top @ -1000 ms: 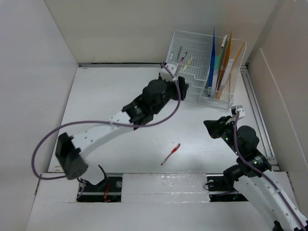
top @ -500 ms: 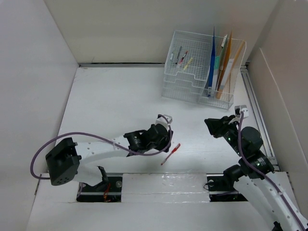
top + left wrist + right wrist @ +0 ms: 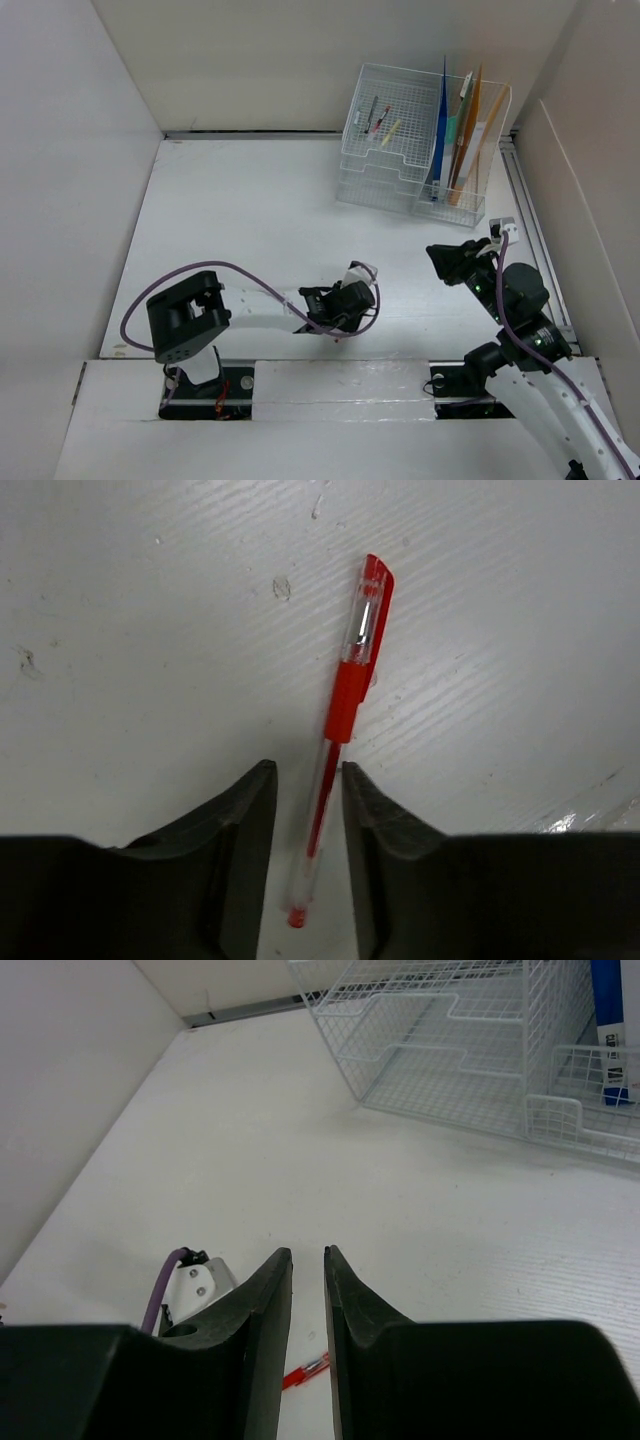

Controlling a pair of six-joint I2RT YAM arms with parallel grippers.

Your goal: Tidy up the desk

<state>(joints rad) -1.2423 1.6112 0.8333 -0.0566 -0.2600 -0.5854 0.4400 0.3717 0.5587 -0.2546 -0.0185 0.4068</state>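
Left gripper [image 3: 306, 772]: jaws spread, straddling the clear barrel of the red pen [image 3: 345, 695] close to its middle. There is a gap on both sides and no pinch yet. The pen lies flat on the bench [image 3: 250, 220], at the near edge about mid-width, with its capped end pointing away from the wrist. From the top view the left gripper [image 3: 352, 300] is low over that spot and hides the pen.

Right gripper [image 3: 303, 1255]: jaws almost together with a thin slit between them, holding nothing. It hovers to the right of the pen, and a bit of red pen [image 3: 305, 1370] shows below it.

The step in hand looks like grasping the pen.
- The barrel sits slightly right of centre between the jaws, so a small nudge would help before closing evenly, otherwise one side may push it and make it roll.
- The grip point is near the pen's middle, so the heavy capped end will probably not sag much.
- Squeeze gently, since the smooth plastic may slip.
- Lift straight up before travelling.

The likely target is the wire-mesh organizer [image 3: 400, 150] at the far right, whose top tray already has pens [image 3: 378, 118] and whose side slot holds folders [image 3: 460, 130]. The route passes left of the right arm, which is best kept out of the way.
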